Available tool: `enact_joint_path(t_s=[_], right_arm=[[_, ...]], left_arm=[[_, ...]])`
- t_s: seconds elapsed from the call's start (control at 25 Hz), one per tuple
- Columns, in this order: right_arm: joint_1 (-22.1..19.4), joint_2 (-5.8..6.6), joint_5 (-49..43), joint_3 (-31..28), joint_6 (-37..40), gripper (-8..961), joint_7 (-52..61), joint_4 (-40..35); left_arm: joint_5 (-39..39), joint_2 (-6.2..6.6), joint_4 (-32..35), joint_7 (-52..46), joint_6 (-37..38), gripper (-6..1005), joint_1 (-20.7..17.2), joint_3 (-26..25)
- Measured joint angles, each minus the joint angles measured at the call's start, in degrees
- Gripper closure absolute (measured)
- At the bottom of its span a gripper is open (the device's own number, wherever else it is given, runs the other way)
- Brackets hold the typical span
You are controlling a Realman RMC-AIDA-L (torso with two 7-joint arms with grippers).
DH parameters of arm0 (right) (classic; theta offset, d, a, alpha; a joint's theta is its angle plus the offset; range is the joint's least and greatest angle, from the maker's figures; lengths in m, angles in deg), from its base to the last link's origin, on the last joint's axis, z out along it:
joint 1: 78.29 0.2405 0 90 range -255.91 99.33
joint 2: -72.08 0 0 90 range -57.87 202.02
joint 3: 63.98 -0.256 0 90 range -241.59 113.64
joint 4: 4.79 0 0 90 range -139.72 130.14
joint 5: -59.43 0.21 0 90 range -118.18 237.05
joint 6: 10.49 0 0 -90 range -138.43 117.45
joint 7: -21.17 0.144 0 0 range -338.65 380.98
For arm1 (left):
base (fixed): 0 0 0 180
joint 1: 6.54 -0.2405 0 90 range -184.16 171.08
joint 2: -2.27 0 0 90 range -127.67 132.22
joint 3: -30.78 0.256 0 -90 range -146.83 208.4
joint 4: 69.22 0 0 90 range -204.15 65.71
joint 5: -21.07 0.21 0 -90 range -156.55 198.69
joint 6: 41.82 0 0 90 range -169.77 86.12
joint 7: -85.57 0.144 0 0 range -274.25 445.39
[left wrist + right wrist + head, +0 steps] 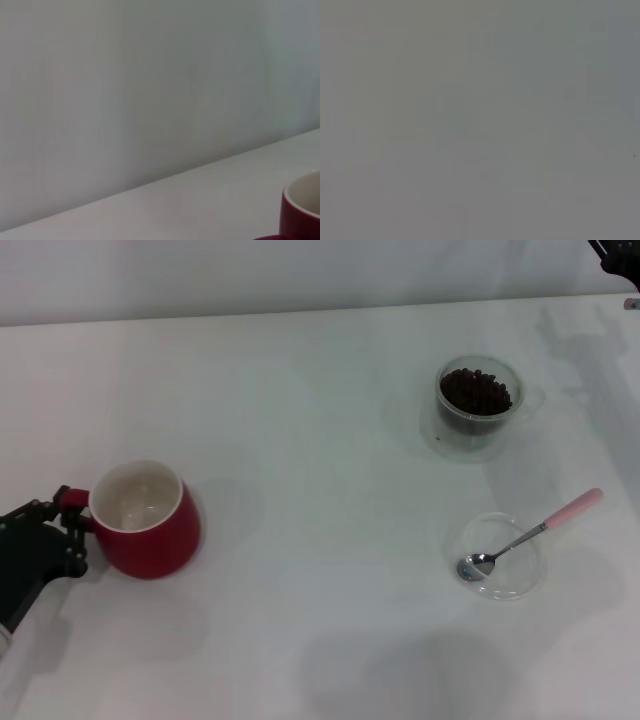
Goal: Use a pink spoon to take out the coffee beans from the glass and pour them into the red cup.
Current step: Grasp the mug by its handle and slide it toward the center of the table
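The red cup [150, 530] stands upright at the left of the white table, its white inside empty. My left gripper [68, 528] is at the cup's left side, its black fingers closed around the red loop handle. The cup's rim also shows in the left wrist view [301, 210]. The glass [478, 408] stands at the far right, holding many coffee beans [476, 392]. The pink spoon [535, 533] lies nearer, with its metal bowl in a flat clear dish [520, 575] and its pink handle pointing up and right over the rim. My right gripper [618, 254] barely shows at the top right corner.
The white table [320, 440] ends at a pale wall along the back. A faint clear handle sticks out on the glass's right side. The right wrist view shows only a plain grey surface.
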Motion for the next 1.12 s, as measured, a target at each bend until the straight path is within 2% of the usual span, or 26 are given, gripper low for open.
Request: enact_joint_path(t_s=[0.36,1.12], right_arm=[[0.0,0.0,0.0,0.0,0.0,106,0.0,0.0],[0.4,0.17,0.0,-0.3,0.1,109,0.0,0.0]], left_arm=[[0.5,0.01,3.4,3.9,-2.2,906,0.7,0.0],[11.6,-0.39,9.1,4.2,-5.6,907,4.0,0.1]])
